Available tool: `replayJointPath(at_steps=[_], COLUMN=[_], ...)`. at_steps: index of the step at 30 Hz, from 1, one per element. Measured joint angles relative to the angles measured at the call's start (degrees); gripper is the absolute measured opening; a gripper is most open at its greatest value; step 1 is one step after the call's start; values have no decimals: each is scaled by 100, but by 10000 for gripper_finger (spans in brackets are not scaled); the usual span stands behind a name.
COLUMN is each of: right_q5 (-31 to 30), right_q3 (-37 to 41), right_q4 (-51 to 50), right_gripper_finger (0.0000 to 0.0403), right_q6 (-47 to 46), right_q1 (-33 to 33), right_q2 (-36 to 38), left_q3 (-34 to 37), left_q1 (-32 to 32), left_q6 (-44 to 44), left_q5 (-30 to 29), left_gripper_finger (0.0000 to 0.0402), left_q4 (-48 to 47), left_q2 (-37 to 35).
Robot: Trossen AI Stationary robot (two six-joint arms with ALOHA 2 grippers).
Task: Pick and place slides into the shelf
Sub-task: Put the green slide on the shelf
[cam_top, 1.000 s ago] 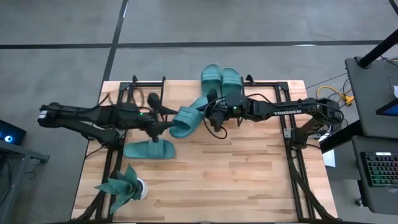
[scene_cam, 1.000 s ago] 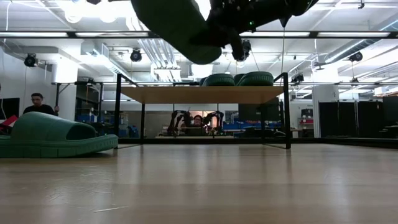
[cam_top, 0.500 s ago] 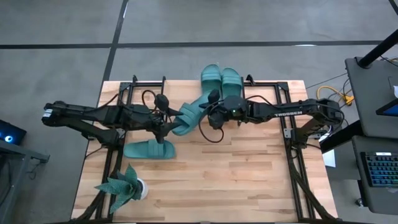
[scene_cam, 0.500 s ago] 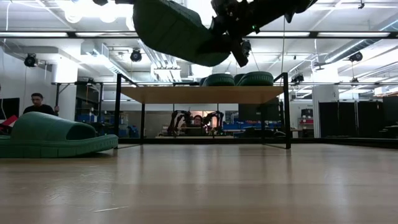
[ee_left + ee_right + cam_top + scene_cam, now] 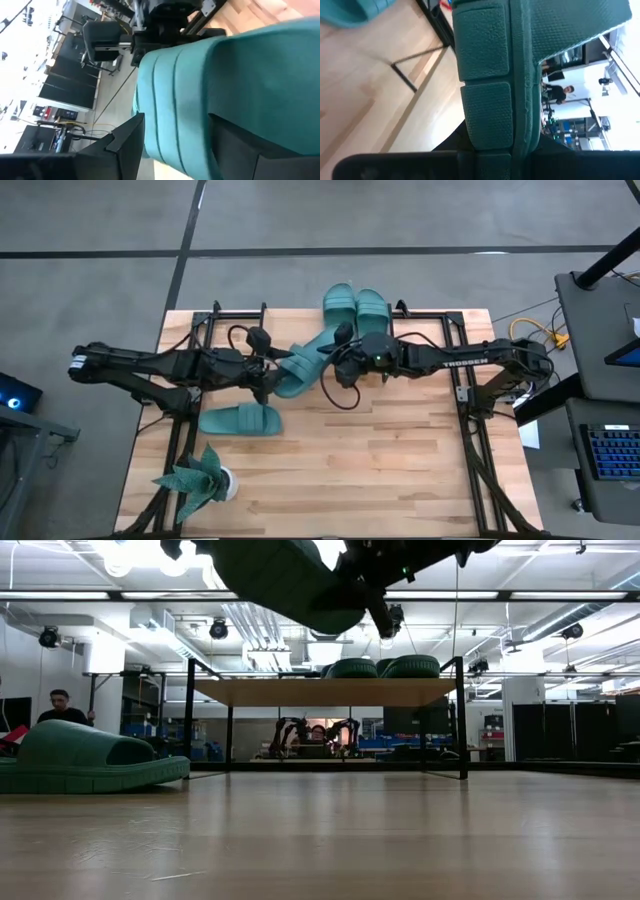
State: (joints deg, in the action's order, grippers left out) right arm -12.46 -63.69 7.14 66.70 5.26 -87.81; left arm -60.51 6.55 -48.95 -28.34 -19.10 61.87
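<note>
One teal slide hangs in the air between my two arms, high above the table in the low view. My left gripper is part open around its near-left end, my right gripper shut on its far-right end. Two more slides lie flat on the shelf's light-wood top, seen in the low view as humps. Another slide rests sole-down on the table near the left edge. My left gripper has the slide's wide ribbed strap between its two fingers, coming level from the table's left. The slide is lifted clear of the table. My right gripper pinches the other end of the slide, the treaded sole facing its camera. It comes from the table's right; the gripper body hides the exact place of contact.
A spiky green plant in a white pot stands at the table's near left corner. The shelf's black wire legs stand along the far edge. Bare wood lies across the table's near and right parts. A person shows in the room beyond.
My right gripper has kept its hold and carried the slide a little toward the far edge and the shelf. The slide has turned slightly, its left end drawing in toward my left gripper.
</note>
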Motion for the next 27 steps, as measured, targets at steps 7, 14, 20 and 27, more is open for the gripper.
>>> replayJointPath(at_steps=[7, 14, 20, 27], right_q5=[212, 215, 165, -415], right_q3=[-56, -49, -45, -80], right_q4=[-5, 3, -46, 178], right_gripper_finger=[54, 54, 54, 90], right_q6=[1, -2, -17, -888], right_q1=[-28, -47, -153, -199], right_q2=[-24, -33, -33, 2], left_q3=[0, 0, 2, 4], left_q1=[4, -9, -4, -7], left_q6=[-111, -406, -710, -729], left_q5=[-22, -63, -74, -371], left_gripper_finger=[193, 118, 11, 3], left_q4=[300, 495, 673, 795], left_q2=[187, 343, 359, 179])
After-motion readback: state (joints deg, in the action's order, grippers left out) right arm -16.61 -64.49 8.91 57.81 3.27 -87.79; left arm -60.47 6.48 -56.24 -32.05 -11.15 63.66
